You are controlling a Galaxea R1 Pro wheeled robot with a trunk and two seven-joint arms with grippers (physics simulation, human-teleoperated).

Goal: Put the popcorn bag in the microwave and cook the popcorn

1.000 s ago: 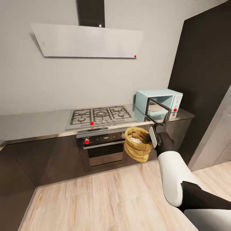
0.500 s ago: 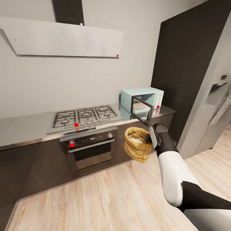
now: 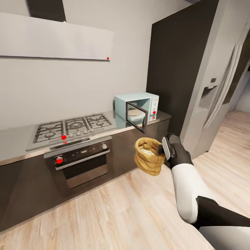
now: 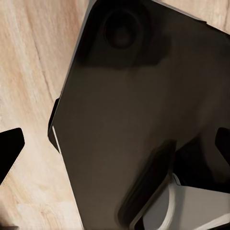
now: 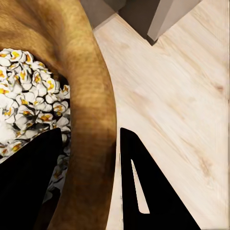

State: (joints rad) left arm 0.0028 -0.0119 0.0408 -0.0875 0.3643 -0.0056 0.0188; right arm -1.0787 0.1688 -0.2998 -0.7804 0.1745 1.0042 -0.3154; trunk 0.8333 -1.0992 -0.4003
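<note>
gripping popcorn bag (image 3: 149,156) rim | right tool (image 5: 91,187) | above floor (image 3: 114,215)

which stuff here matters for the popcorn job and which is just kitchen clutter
For the job:
- sack, held in the right gripper above the floor
- popcorn in its mouth
- microwave, door open
- countertop

Just there:
- hob
- oven
- hood
- fridge
</note>
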